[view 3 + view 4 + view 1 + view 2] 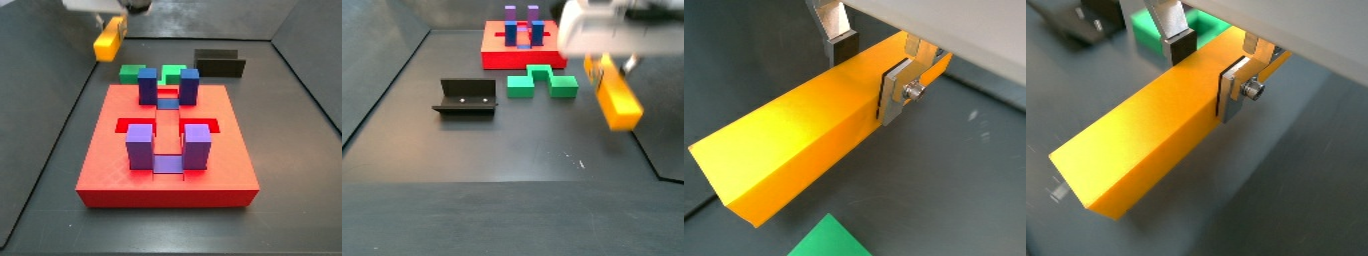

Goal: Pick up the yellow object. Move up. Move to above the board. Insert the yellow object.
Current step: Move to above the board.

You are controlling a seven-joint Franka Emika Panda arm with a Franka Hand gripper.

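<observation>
Aloft, the hand gripped the yellow bar by one end.
Its long free end could swing and miss the board.

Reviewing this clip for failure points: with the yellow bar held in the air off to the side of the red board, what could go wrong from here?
1. The gripper holds the yellow bar near one end, so the long free end may sag or swing.
2. On the red board, upright purple and dark-blue blocks flank the slots; the bar could strike them.
3. The green block lies near the path.

Board, green block on floor
</observation>
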